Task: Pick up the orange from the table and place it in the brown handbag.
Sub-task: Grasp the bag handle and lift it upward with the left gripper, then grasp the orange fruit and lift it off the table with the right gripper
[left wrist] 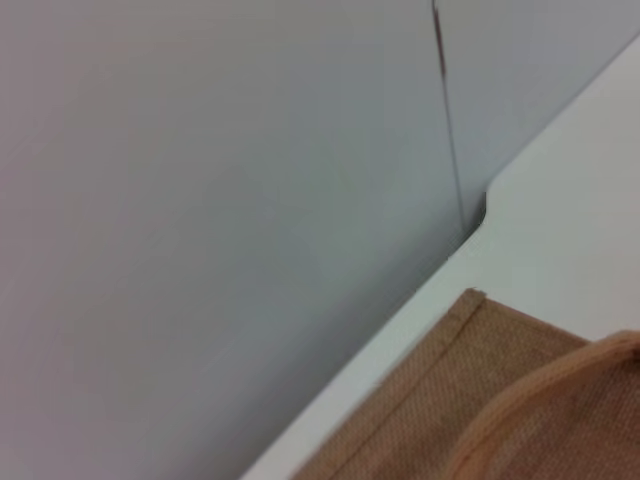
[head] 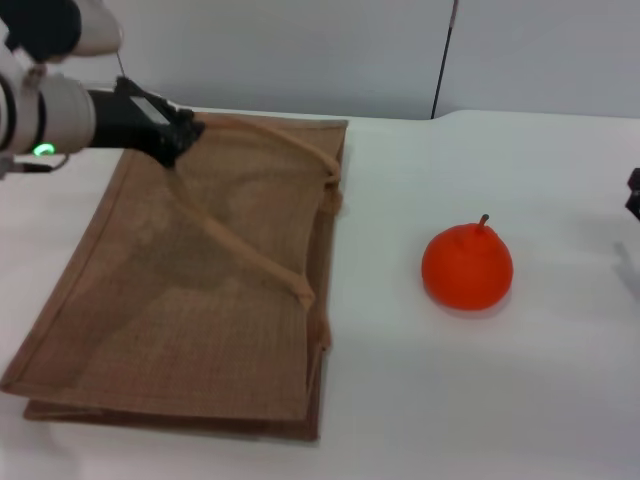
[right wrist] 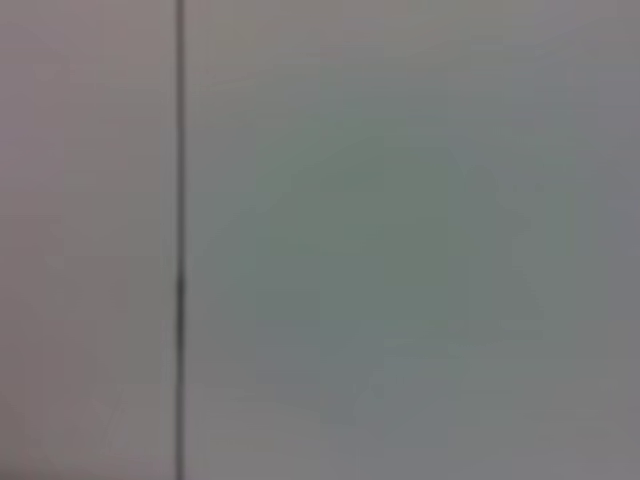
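Note:
The orange sits on the white table to the right of the brown handbag, stem up and clear of both grippers. The handbag lies flat with its mouth toward the orange. My left gripper is at the bag's far left corner, shut on one rope handle and lifting the upper panel a little. The bag's edge and handle show in the left wrist view. Only a dark tip of my right gripper shows at the right edge, well away from the orange.
A grey wall with a dark vertical seam stands behind the table. The right wrist view shows only that wall and seam. Bare tabletop lies between the bag and the orange and in front of both.

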